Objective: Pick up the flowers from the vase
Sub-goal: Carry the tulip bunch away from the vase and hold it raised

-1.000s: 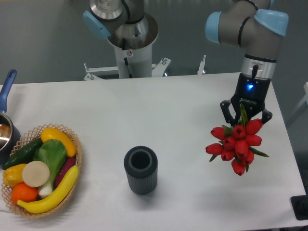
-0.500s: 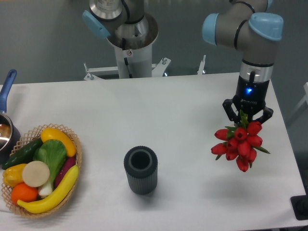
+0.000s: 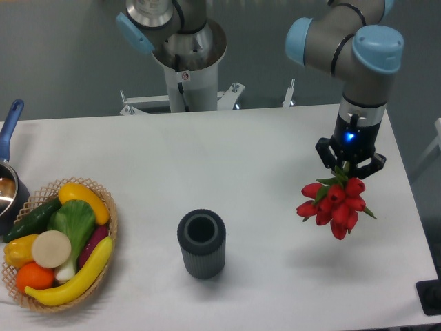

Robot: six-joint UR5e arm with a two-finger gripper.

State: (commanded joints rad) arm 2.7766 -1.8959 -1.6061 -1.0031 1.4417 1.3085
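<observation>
The jaws of the gripper [image 3: 346, 167] are pressed in on the green stems of the flowers [image 3: 335, 202], and the bunch is held up in the air. The red buds hang just below the jaws, tipped a little to the left, and they are not touching the table [image 3: 227, 158]. A soft shadow is seen on the table under the bunch. A small blue light glows on the wrist just above the jaws. The vase [image 3: 201, 244] stands upright on the table, well apart from the jaws, down and to the left of them. Its round mouth is open and dark, with no stems in it. Much farther left of the jaws, a basket [image 3: 110, 227] of vegetables is seen by the table's edge. A pan with a blue handle [image 3: 11, 124] is found just beyond the basket, partly cut off.
</observation>
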